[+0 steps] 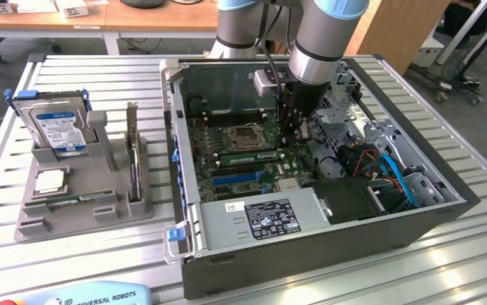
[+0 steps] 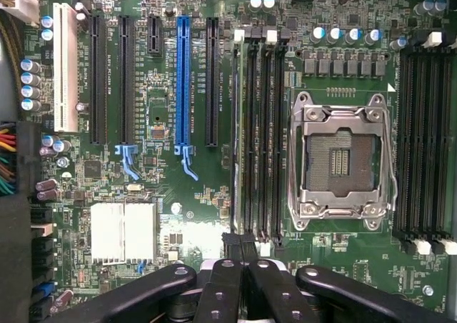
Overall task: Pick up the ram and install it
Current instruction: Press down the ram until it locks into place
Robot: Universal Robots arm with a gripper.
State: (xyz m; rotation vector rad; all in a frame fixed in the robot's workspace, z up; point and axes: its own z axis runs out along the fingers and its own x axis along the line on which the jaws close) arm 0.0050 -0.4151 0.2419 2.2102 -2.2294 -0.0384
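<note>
The ram [image 2: 234, 123], seen edge-on as a thin line, stands in the outermost memory slot beside the CPU socket [image 2: 341, 158]. In the exterior view it is a green strip [image 1: 245, 154] just in front of the socket. My gripper [image 2: 241, 248] is inside the computer case, its black fingertips [image 2: 231, 244] shut together at one end of that slot. I cannot tell whether they touch the stick. From outside, the gripper [image 1: 297, 136] hangs straight down over the motherboard at the exterior view's right of the socket.
The open case [image 1: 188, 210] has a power supply [image 1: 260, 219] at the front and cables [image 1: 392, 175] at the exterior view's right. A grey fixture [image 1: 99, 216] at the left holds a hard drive [image 1: 57, 127] and another green stick [image 1: 78, 200].
</note>
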